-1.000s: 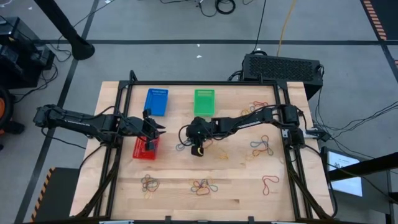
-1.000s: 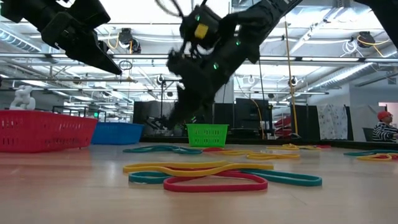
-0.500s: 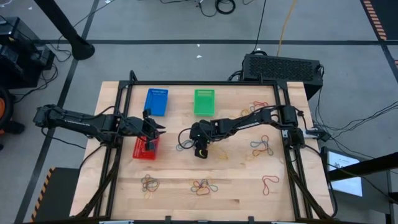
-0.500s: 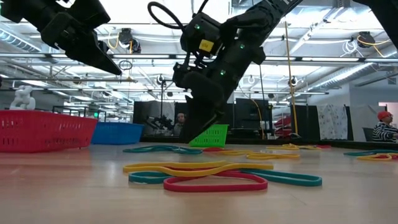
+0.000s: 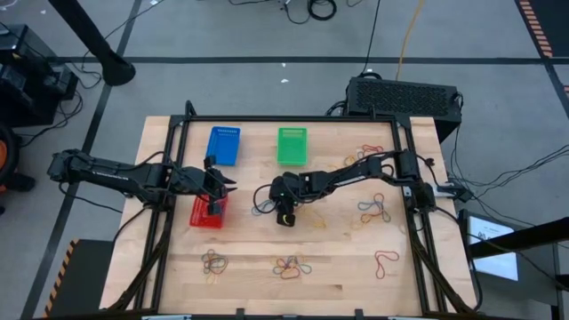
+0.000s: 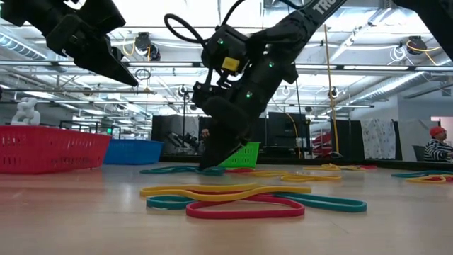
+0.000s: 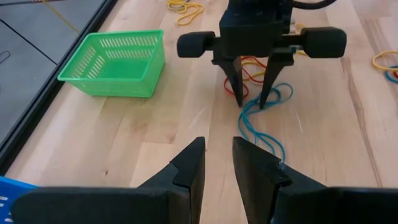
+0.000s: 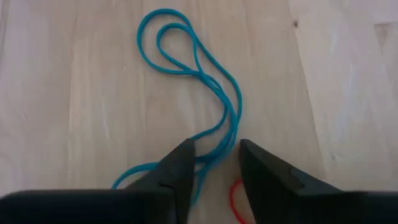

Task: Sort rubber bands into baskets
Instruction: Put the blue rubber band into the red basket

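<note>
Even, bright overhead light, no hard shadows on the table point(image 5: 356, 276) in the high view; soft faint shadows only. Low view is backlit: ceiling light strips point(image 6: 396, 78) glare, so both arms read as near-black silhouettes. Nearest rubber bands point(image 6: 248, 200) at table height are slightly soft; far room reasonably sharp. Left wrist view clear, its own dark fingers point(image 7: 186, 174) a bit blurred up close. Right wrist view sharp on the blue band point(image 8: 199, 74), with near fingers point(image 8: 180, 168) out of focus.
</note>
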### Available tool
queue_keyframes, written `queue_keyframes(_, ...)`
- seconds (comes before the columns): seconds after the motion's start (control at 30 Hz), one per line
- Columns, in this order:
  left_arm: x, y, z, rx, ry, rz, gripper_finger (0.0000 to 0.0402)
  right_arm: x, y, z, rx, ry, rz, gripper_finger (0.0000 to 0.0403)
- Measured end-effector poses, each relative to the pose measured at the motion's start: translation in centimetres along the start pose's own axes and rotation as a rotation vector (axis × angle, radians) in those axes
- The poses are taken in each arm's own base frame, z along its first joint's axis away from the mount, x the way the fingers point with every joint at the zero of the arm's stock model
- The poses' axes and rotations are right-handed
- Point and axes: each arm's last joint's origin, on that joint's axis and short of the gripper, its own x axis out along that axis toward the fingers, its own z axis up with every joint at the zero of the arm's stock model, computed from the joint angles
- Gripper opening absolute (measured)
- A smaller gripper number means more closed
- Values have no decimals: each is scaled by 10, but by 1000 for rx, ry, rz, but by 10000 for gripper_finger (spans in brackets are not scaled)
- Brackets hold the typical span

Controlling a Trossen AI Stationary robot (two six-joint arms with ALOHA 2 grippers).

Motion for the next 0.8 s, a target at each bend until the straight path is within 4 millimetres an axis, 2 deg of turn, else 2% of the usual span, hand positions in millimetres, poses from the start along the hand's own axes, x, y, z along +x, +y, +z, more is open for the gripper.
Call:
queue_keyframes(0.17, 0, 0, 0, 0, -2, 0, 90, -6, 0, 3, -47, -13, 7, 19)
queue_keyframes(0.2, 0, 0, 0, 0, -1, 0, 90, -8, -1, 3, -52, -15, 5, 11)
queue_keyframes(0.47, 0, 0, 0, 0, -1, 0, 90, -35, 4, 18, -64, -110, -120, 3)
queue_keyframes(0.63, 0, 0, 0, 0, -1, 0, 90, -57, 18, 28, -109, -196, -143, 1)
queue_keyframes(0.8, 0, 0, 0, 0, -1, 0, 90, -83, 42, 35, -192, -291, -198, 1)
